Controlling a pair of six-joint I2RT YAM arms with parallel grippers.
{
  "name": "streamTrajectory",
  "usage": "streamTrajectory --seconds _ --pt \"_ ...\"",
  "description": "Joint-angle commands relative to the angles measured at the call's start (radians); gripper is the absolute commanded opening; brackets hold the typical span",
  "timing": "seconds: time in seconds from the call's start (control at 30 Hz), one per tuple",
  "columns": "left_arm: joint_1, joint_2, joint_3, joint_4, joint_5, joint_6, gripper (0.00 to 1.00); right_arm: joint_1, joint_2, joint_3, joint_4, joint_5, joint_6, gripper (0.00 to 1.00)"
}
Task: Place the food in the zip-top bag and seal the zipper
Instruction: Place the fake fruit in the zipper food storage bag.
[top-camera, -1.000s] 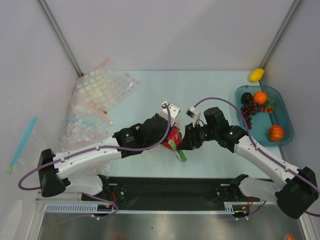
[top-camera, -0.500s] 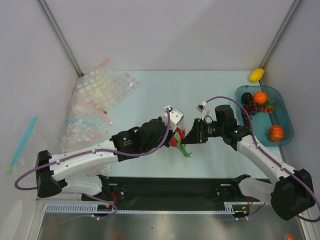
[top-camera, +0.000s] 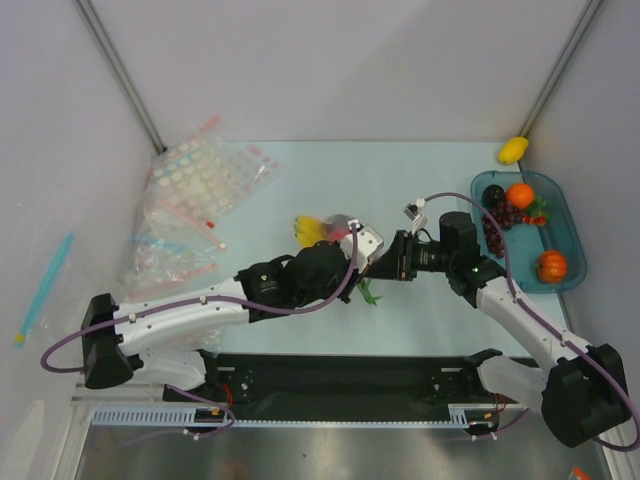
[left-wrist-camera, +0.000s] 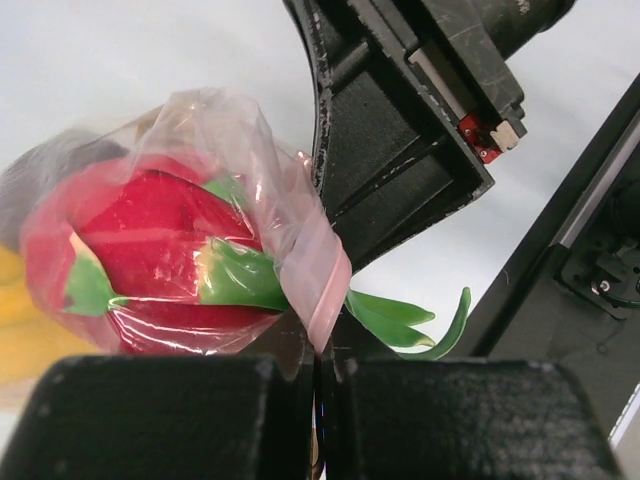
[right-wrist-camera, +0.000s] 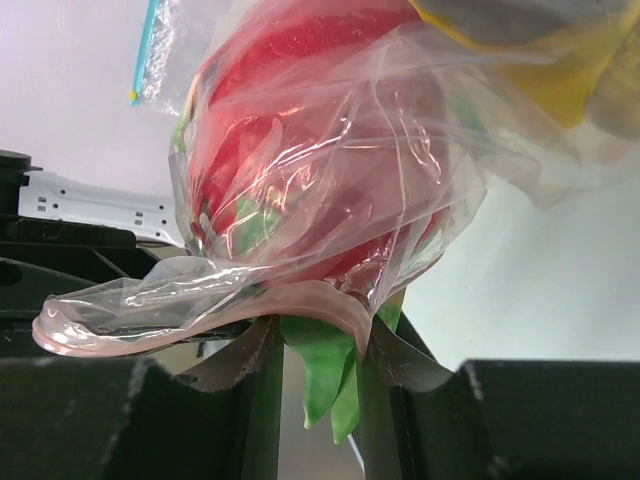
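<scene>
The zip-top bag hangs between my two grippers near the table's middle. It holds the pink dragon fruit and the yellow banana bunch. The fruit's green scales poke out of the mouth. My left gripper is shut on the pink zipper strip; in its wrist view the gripper shows no gap. My right gripper faces it. In the right wrist view that gripper stands narrowly apart, with the zipper strip and green scales between its fingers.
A teal tray at the right holds an orange fruit, a dark fruit, grapes and a small orange gourd. A yellow lemon lies behind it. Spare bags lie far left.
Both grippers have moved right with the bag, the left one toward the arm bases and the right one away from them. The banana bunch now shows behind the left wrist, and the right wrist has turned level.
</scene>
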Motion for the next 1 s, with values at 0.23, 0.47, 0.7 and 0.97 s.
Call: streamTrajectory --seconds 0.23,0.47,0.7,0.97 --pt "0.074 -0.098 -0.046 -0.001 0.084 -0.155 0.00 0.090 -0.151 0.091 0.006 0.227 -0.187 0.00" --pt "0.111 -0.085 -0.063 0.032 0.141 -0.183 0.01 0.200 -0.129 0.105 -0.003 0.370 -0.229 0.03" --pt "0.134 -0.022 -0.043 0.045 0.233 -0.215 0.00 0.197 -0.148 -0.034 0.286 0.417 -0.056 0.23" --pt "0.303 -0.022 -0.038 0.082 0.390 -0.324 0.00 0.194 -0.186 -0.031 0.260 0.422 -0.057 0.71"
